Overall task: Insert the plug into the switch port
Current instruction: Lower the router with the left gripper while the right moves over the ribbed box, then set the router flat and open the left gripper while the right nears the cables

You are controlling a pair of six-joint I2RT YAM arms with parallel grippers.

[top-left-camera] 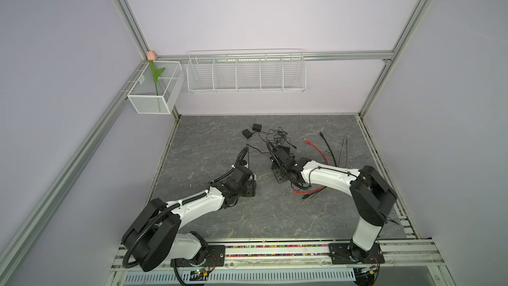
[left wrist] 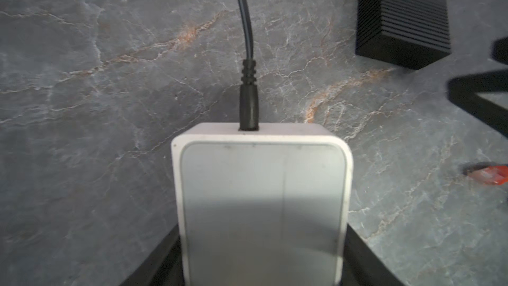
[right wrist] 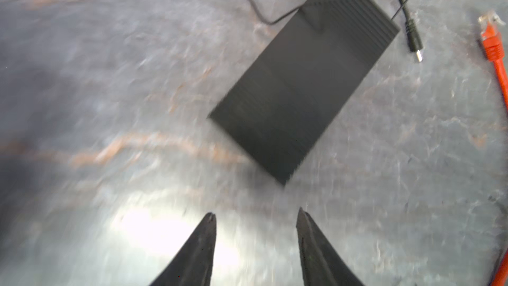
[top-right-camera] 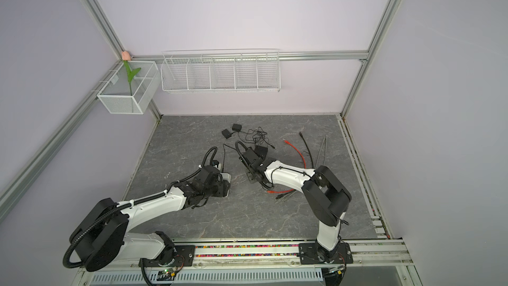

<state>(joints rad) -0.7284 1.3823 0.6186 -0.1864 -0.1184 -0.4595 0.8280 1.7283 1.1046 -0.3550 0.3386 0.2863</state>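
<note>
Stone tabletop (left wrist: 82, 92), switch (left wrist: 261, 188) in left tool (left wrist: 262, 229)

Grey marbled tabletop (top-left-camera: 220, 215). Upper ctr: 2 blk adapters (top-left-camera: 256, 127), tangled cords (top-left-camera: 279, 134). Ctr: blk box (right wrist: 302, 83). Right of ctr: red cable (right wrist: 494, 48), blk cable (top-left-camera: 326, 145), grey cables (top-left-camera: 343, 149).

My desk (left wrist: 82, 50) looks like matt grey stone, crossed by pale cracks and rust-coloured veins. The switch (left wrist: 261, 202) I'm working with is white plastic, its top panel smooth with a satin sheen. The plug (left wrist: 248, 97) is black moulded plastic, perhaps rubbery, ridged at the collar. A black box (right wrist: 302, 86) is matt plastic, finely ribbed at both ends. The orange cable (right wrist: 494, 48) has a smooth jacket and a clear plastic tip. The wall basket (top-left-camera: 246, 72) is white-coated metal wire. The frame rails (top-left-camera: 343, 55) are bare, dull-silver aluminium.
</note>
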